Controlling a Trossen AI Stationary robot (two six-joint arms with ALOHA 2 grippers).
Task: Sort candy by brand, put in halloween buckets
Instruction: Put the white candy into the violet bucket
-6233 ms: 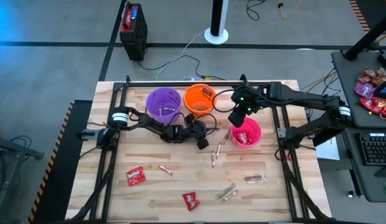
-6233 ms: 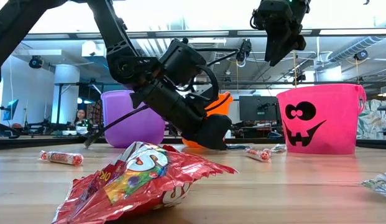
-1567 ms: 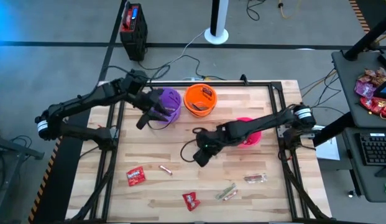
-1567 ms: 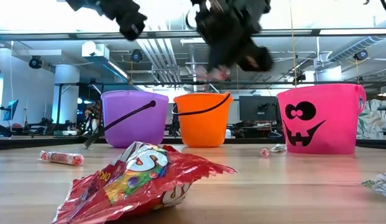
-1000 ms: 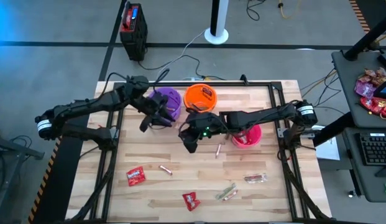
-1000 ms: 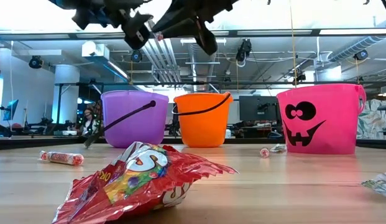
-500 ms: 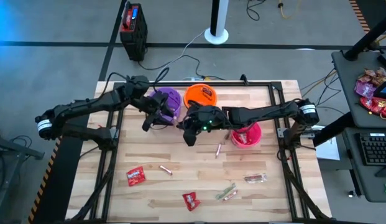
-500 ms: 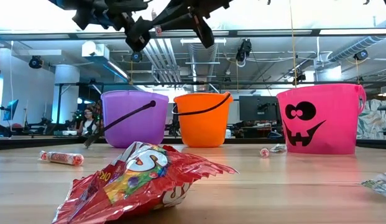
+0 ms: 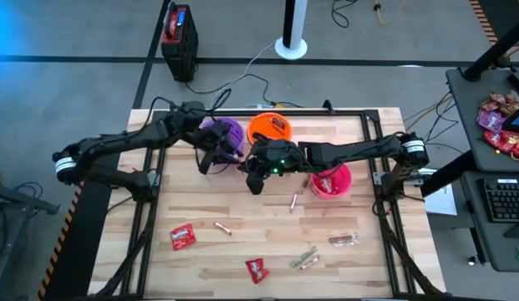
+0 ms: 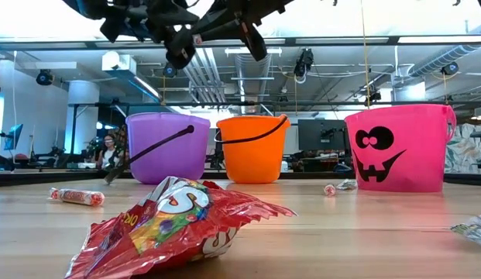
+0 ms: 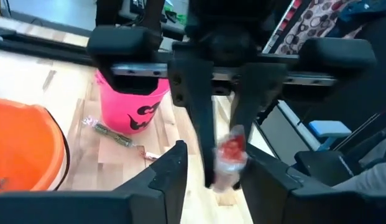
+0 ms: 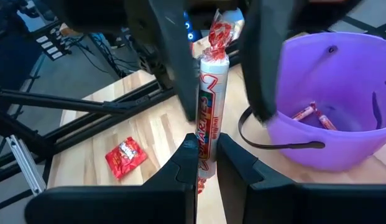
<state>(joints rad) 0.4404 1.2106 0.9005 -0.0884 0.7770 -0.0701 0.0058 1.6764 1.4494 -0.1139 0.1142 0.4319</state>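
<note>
The right tool [image 12: 204, 163] is pinching a candy stick [image 12: 207, 118] beside the purple bucket [image 12: 320, 106], offering a handover; the left tool [image 11: 211, 163], spread, is straddling it; next, it should be closing.

Candy roll [image 12: 207, 118]: "Smarties original". Red packet [image 10: 176, 221]: partial "Sk…" lettering.
</note>
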